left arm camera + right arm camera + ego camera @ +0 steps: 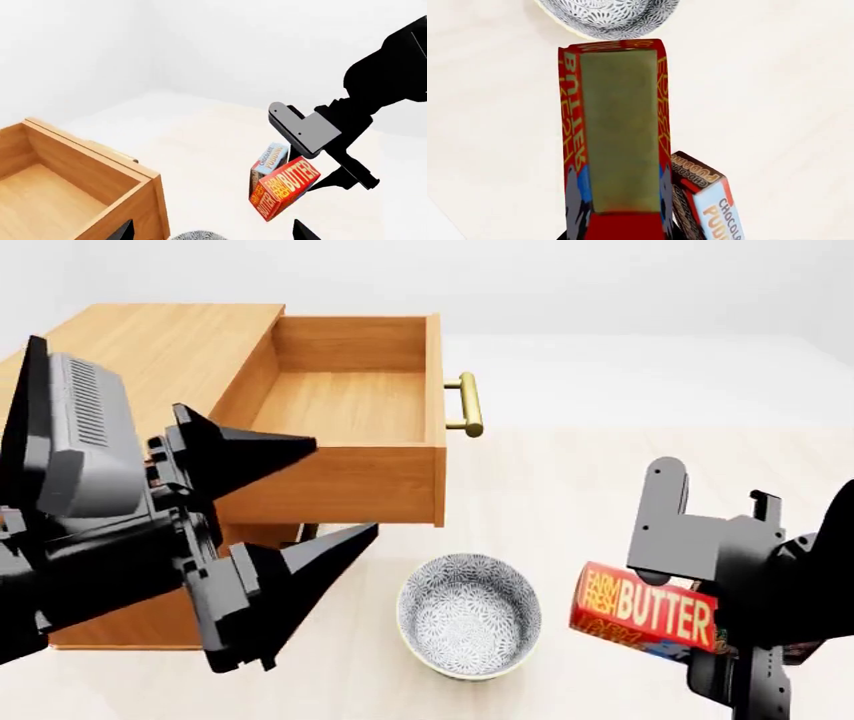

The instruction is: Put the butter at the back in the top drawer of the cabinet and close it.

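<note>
One butter [646, 617] box sits clamped in my right gripper [727, 625] jaws, lifted. My left gripper [327, 495] jaws gape empty beside the pulled-out top drawer [350, 400].

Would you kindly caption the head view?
Right gripper holds red-and-orange butter box beside patterned bowl; wooden top drawer open.
</note>
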